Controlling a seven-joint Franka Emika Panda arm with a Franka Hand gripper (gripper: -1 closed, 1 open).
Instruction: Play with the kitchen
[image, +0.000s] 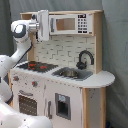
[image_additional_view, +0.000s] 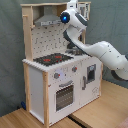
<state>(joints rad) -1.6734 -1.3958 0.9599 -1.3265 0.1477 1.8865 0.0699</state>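
Nearest you, low in the first exterior view, the white cabinet front of the kitchen (image: 60, 100) fills the frame's lower half: the oven door (image: 27, 105) at lower left looks closed, and so do the other front panels. In the second exterior view the oven door (image_additional_view: 65, 95) sits lower centre and likewise looks shut.

One level up, the black-red hob (image: 37, 65) lies left of centre with nothing on it that you can make out, and the sink (image: 70, 73) and black tap (image: 86, 59) stand to its right, untouched.

Farther back and higher, at the upper left of the first exterior view, the gripper (image: 44, 25) is up by the kitchen's top shelf, beside the microwave front (image: 70, 23). In the second exterior view the arm's wrist sits at top centre, beside the grey hood (image_additional_view: 47, 20). You cannot tell whether the fingers are spread or closed.

As a judgement, play is at an early or middle stage: only the top section is being engaged, while hob, sink and oven remain for you to try.
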